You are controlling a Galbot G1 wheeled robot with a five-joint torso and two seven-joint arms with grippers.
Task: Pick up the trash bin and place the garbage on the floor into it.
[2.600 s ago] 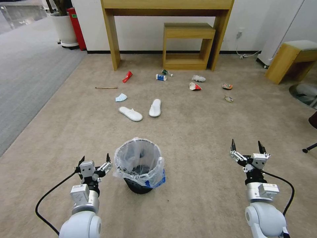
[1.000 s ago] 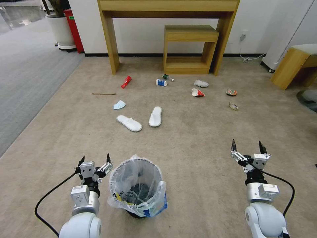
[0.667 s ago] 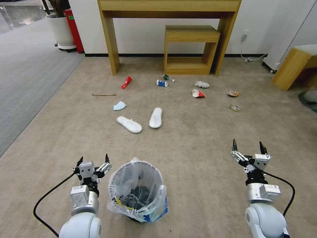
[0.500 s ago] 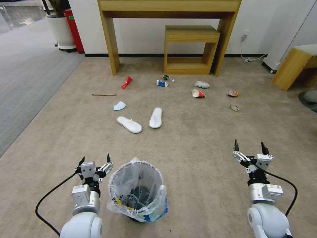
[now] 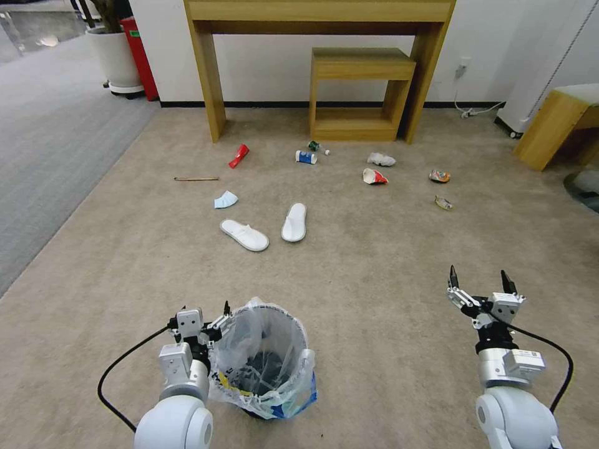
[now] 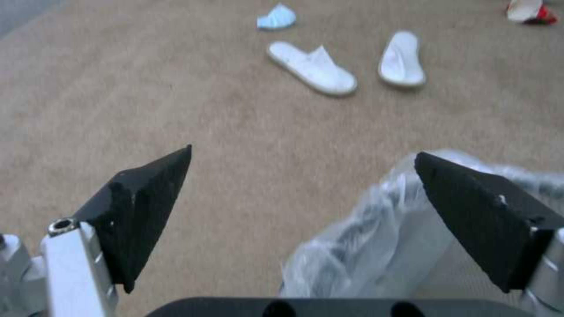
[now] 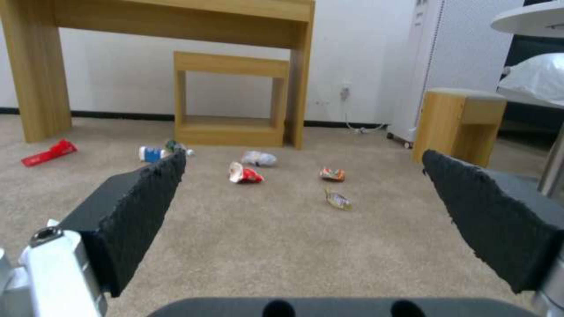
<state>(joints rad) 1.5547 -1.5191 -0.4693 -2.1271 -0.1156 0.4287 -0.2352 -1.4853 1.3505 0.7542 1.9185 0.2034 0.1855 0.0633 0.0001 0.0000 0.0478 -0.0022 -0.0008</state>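
Crinkly-bagged small round black trash bin [image 5: 262, 365] stands on the beige carpet floor [image 5: 374, 262], its rim just right of the spread-fingered left gripper [image 5: 203, 310], the nearer one; the right gripper [image 5: 479, 282] hovers well apart, also agape.

The small round black bin [image 5: 262, 405] wears a crinkly, translucent whitish plastic liner with a glossy sheen. Beneath it the beige floor [image 5: 374, 262] is matt, short-pile carpet. The two white slippers [image 5: 244, 234] look like soft, matt cloth. The left claw [image 5: 204, 310] has matt black, rough-faced fingers [image 6: 147, 207] on brushed silver metal mounts; the right claw [image 5: 479, 280] matches, its pads [image 7: 129, 211] coarse and grainy. The tall light-wood worktop [image 5: 318, 12] shows a smooth, satin grain.
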